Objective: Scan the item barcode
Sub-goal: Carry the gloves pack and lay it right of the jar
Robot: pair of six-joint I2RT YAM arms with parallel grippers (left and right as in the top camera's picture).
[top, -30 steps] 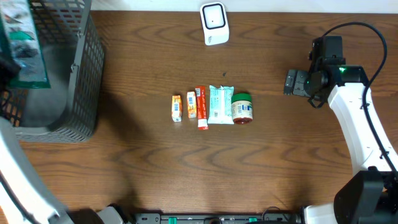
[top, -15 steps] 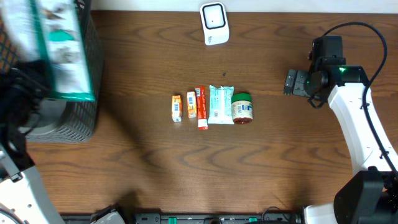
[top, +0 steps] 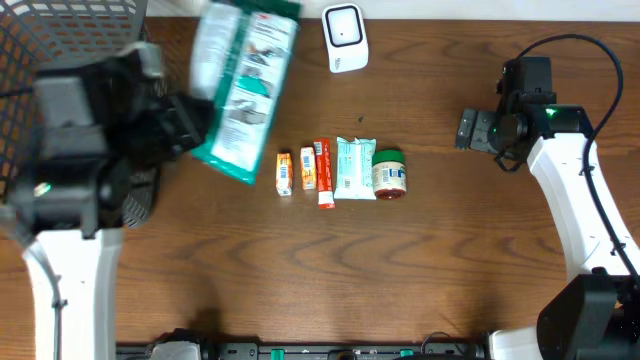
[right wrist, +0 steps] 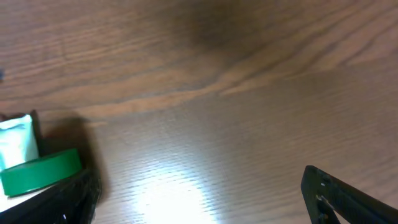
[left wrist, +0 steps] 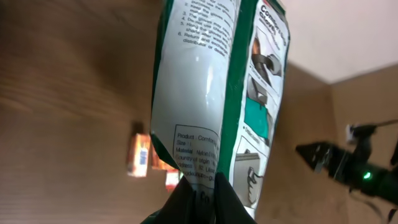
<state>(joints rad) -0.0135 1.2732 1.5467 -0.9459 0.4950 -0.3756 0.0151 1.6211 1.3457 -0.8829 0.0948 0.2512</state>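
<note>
Green-and-white pouch (top: 243, 88) held up off the table (top: 300, 270), over its far-left part, between the wire basket (top: 80, 15) at the far-left corner and the white scanner (top: 344, 38) at the middle of the far edge; pouch tilted, printed panel up in the overhead view.

Left gripper (left wrist: 205, 194) pinched tight on the pouch's left side; the rest of the pouch hangs free beyond the jaws and looks soft.

Step in hand, as I judge it: carry the pouch to the scanner; barcode not found on the faces shown, small print too blurred to read; so turn the wrist slowly in front of the scanner window until the coded face meets it, and hold it flat and steady; a fast swing would likely set the loose end flapping.

Row of small packs (top: 320, 170) mid-table, ending in a green-lidded jar (top: 389, 172); pass on the far side of them.

Right gripper (top: 470, 131) spread wide, empty, near the right edge, well apart.
</note>
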